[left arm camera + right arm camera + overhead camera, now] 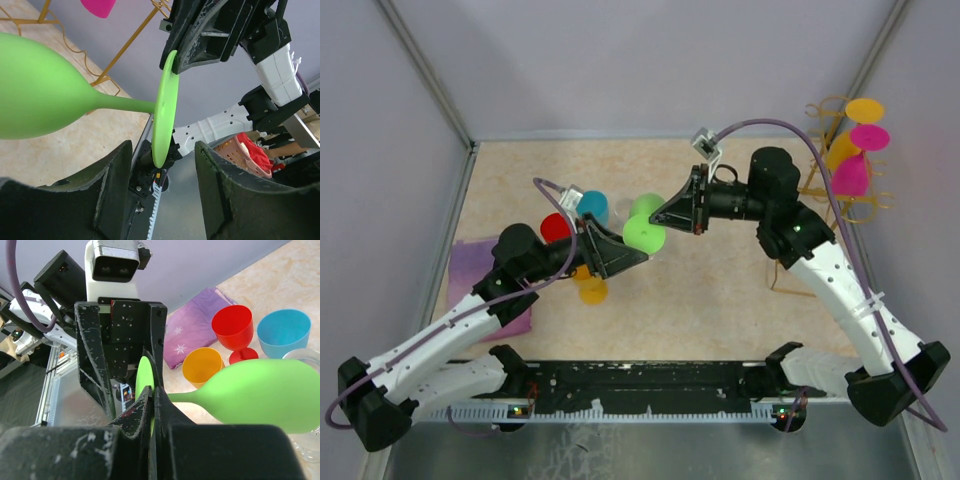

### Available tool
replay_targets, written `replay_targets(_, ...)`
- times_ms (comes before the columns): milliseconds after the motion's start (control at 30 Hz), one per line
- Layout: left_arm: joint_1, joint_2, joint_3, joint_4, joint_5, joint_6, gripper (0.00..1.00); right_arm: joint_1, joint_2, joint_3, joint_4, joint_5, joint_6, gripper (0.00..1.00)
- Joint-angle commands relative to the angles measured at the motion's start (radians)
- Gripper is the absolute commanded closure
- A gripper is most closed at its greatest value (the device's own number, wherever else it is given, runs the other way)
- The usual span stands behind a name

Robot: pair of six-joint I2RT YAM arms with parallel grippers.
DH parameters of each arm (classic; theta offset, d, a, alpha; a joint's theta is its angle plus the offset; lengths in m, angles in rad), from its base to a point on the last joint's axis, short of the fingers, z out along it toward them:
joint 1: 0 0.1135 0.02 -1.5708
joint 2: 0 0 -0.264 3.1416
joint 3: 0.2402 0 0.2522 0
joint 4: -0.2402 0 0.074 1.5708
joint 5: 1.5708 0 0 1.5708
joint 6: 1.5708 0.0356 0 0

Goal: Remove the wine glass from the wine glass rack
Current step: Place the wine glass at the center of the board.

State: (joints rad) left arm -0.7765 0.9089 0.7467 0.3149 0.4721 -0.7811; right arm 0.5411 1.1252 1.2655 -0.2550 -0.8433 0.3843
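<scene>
**Gripped by the foot, mid-air**

The right pincer (pixel 152 390) is clenched on the foot of the green wine glass (pixel 644 232), upside down mid-frame — well apart from the wine glass rack (pixel 126 47), upper right. Both wrist views show the left pincer (pixel 162 146) released, straddling that foot. The right wrist view adds four vessels: red cup (pixel 233 330), blue cup (pixel 283 332), orange cup (pixel 202 367), clear glass (pixel 306 358).

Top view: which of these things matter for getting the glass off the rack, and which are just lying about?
In the job:
green wine glass, its foot pinched in the right gripper
left gripper, open around that foot
wine glass rack
pink wine glass hanging on it

Lying about:
red glass
blue glass
orange glass
clear glass
purple cloth
</scene>
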Motion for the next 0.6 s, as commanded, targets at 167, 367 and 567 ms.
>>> replay_targets(167,-0.021,-0.007,-0.005,0.061,-0.067,0.007,0.52,0.029,-0.004,0.055,0.036,-0.007,-0.03,1.0)
replay_targets(367,-0.023,-0.006,-0.008,0.061,-0.05,0.011,0.63,0.034,-0.007,0.055,0.038,0.0,-0.033,1.0)
replay_targets(567,-0.024,-0.004,0.001,0.056,-0.018,0.031,0.71,0.034,-0.007,0.051,0.042,0.012,-0.034,1.0)
